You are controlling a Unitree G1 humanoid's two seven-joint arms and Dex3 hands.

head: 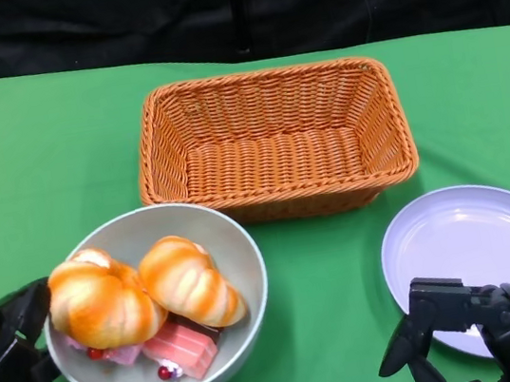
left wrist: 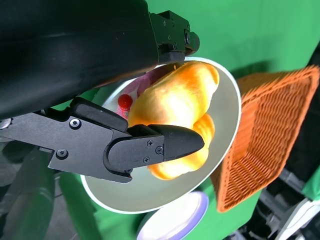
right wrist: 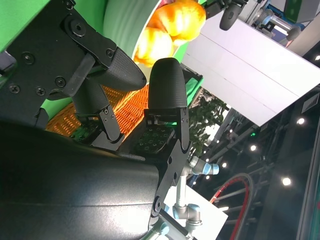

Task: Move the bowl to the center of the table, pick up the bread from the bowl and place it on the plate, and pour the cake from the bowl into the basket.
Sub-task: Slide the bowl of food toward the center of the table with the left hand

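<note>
- Left hand (head: 9,357) is open at the near-left rim of the grey bowl (head: 234,242), one finger (left wrist: 165,142) lying over the inside.
- Right hand (head: 473,331) holds nothing, its fingers nearly closed, above the near edge of the white plate (head: 492,232).
- Two bread rolls (head: 141,294) sit in the bowl on top of pink cake (head: 178,348) pieces.
- Orange wicker basket (head: 272,145) stands beyond the bowl, centre of the green table (head: 29,157).
- No readable writing anywhere.

Green table (head: 39,156) bears basket (head: 273,140), bowl (head: 235,252), plate (head: 478,239).
</note>
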